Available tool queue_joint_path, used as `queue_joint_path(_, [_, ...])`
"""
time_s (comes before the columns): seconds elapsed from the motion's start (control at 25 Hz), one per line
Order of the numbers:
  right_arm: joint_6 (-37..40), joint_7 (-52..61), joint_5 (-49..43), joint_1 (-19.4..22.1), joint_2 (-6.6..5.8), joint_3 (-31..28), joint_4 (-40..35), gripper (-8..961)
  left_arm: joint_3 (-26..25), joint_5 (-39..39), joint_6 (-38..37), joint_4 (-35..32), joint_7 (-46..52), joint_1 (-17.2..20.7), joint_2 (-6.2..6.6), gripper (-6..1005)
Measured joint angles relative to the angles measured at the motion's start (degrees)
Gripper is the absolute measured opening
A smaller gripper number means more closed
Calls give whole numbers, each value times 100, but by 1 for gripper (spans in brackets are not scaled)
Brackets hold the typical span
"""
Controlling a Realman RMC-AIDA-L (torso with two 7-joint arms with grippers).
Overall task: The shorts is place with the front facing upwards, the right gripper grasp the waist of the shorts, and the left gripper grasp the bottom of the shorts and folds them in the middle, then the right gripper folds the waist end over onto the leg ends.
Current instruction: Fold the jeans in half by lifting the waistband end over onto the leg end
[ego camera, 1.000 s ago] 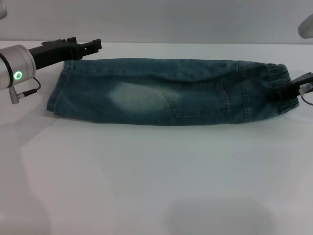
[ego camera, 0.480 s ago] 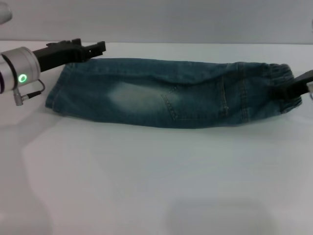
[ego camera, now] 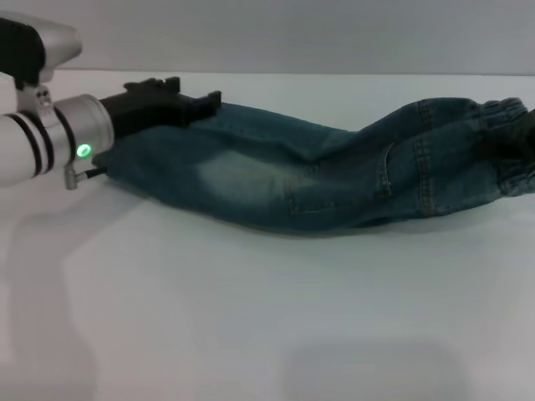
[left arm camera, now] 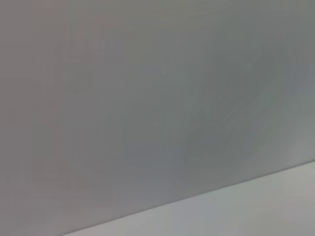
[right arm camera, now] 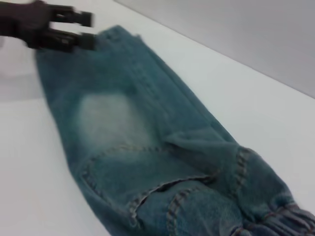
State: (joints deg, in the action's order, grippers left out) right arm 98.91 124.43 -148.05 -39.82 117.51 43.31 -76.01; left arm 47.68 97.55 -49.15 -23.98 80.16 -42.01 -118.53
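We take this for a lab or robot test bench, not a home: a bare white table (ego camera: 251, 317) runs back to a plain grey wall (ego camera: 292, 33), and a silver-wristed robot arm (ego camera: 50, 138) with a glowing green ring light (ego camera: 84, 151) reaches over it, with only 1 garment (ego camera: 334, 175) laid out.

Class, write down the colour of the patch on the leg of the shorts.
Pale, faded whitish-green against the blue-green denim of the shorts; the patch shows best in the right wrist view.
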Motion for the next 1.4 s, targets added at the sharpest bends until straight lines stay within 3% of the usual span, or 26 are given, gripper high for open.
queue_joint_path(0.28, [902,122,571,-83,-52,-175,-501,76,484,-592,132,597,-798,-207,-28,827])
queue_joint_path(0.6, [1426,349,995,-234,-126,-360,-870,77,577,-992,148,1503,-1739,-493,-55,827])
queue_joint_path(0.76, [1656,470,1351,-313,-252,-513,-950,75,549,-1216,150,1898,-2163,-600,-55,827])
queue_joint_path(0.96, [1706,556,1530,-376,-341,-681,-901,75,542,-1249,24,2120,-2223,-626,-55,827])
queue_joint_path(1.08, [1639,556,1642,-392,-350,-686,-799,75,532,-1251,-482,2364,-2363,-610,-60,827])
queue_joint_path(1.4, [1392,541,2224,-529,-449,-669,-109,73,475,-1226,-748,2906,-2551,-665,-64,827])
